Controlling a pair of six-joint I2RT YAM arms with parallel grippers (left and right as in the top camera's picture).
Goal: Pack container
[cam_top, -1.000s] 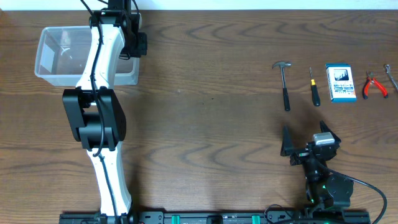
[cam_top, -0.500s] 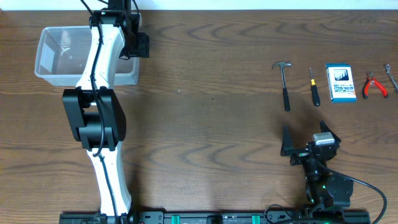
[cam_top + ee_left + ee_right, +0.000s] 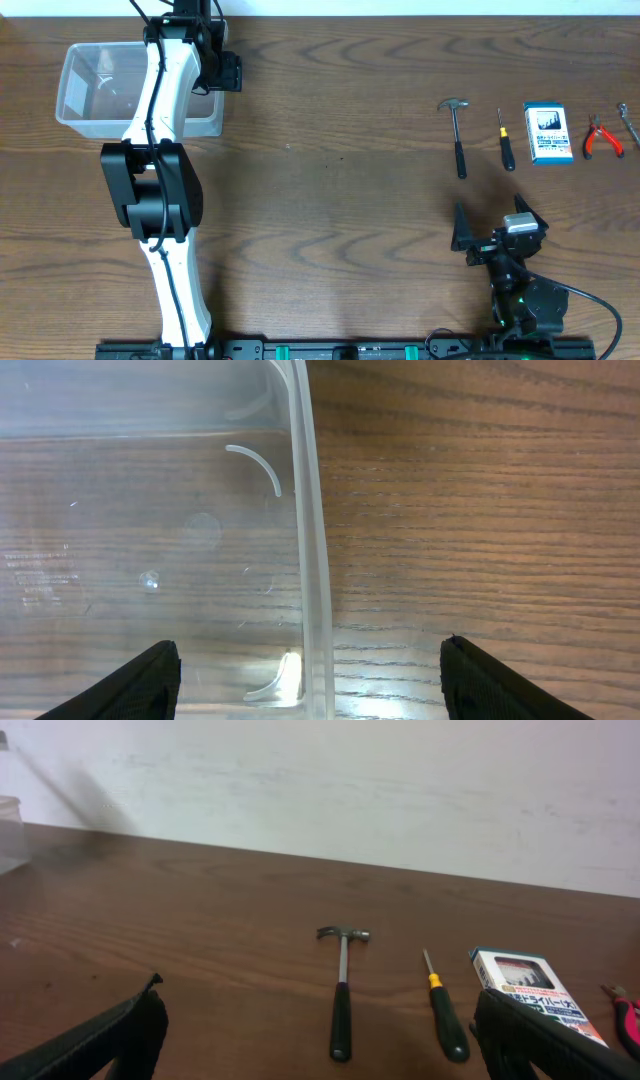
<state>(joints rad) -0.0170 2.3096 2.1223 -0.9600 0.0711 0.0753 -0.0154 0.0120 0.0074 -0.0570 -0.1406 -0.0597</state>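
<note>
Left gripper (image 3: 312,682) wide astride container (image 3: 306,510) rim | right gripper (image 3: 322,1032) wide | unchanged

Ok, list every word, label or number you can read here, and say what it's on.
Nothing can be read for certain.
Blue-and-white box: printed label on its top, too small and blurred to read.
Hammer, screwdriver, red pliers, container: no lettering visible.

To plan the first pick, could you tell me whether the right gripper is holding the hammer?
No, the hammer lies on the table, clear of the open right gripper.
</note>
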